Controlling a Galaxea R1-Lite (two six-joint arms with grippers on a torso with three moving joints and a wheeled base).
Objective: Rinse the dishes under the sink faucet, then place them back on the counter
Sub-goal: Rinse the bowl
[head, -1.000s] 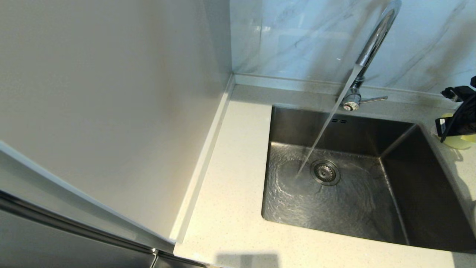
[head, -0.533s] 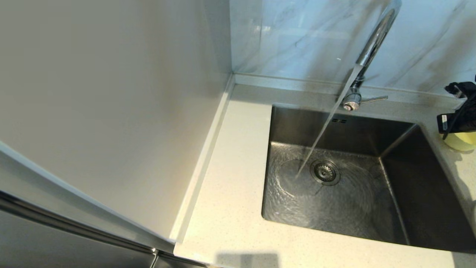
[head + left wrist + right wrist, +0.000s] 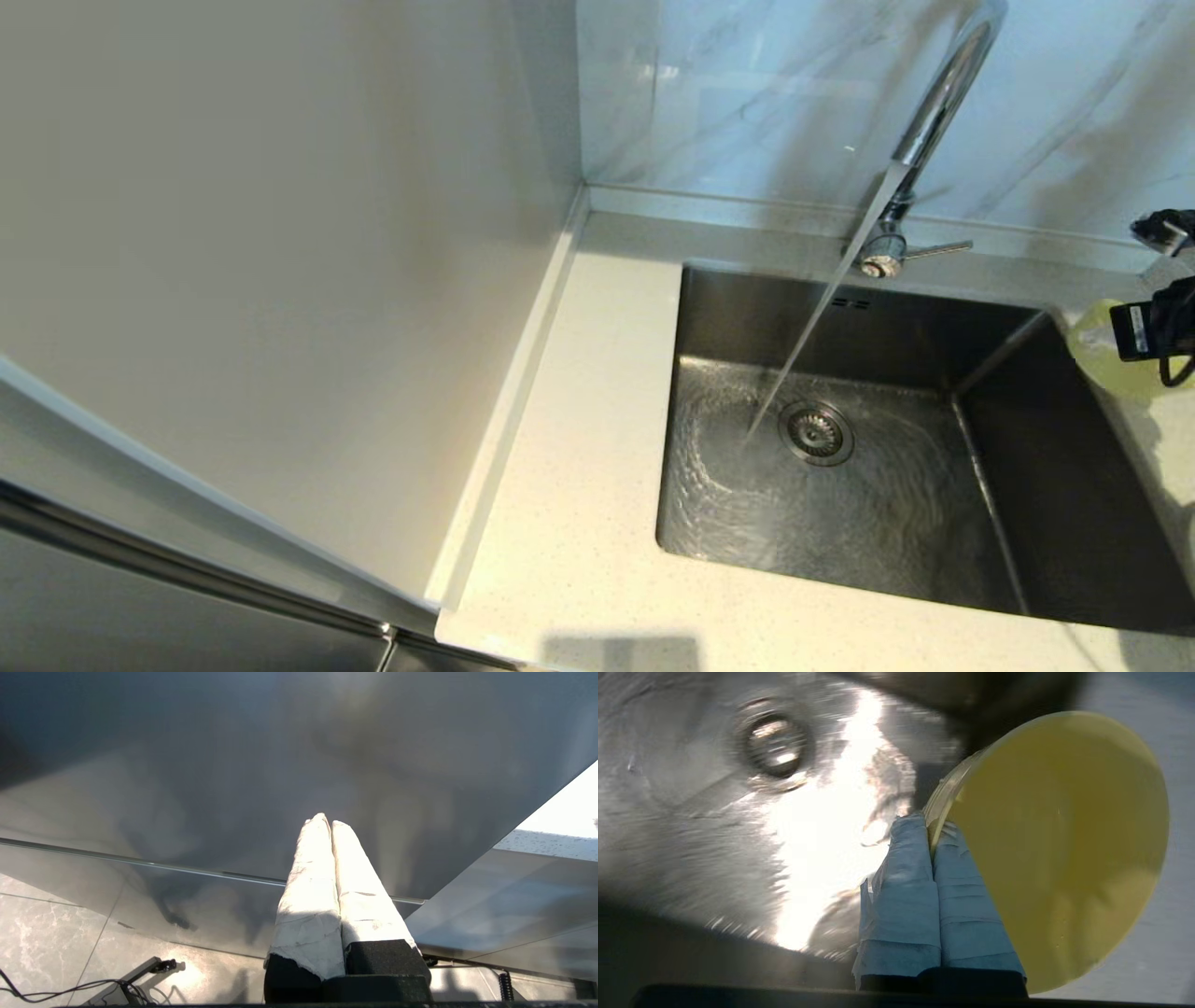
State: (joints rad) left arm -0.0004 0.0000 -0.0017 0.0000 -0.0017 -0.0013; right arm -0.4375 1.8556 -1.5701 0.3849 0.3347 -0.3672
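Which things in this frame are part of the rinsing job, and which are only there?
In the job:
- bowl, pinched at its rim by the right gripper
- faucet, running
- sink, with drain
- counter

Just there:
- left gripper, shut on nothing, away from the sink
- marble wall
- plain side panel
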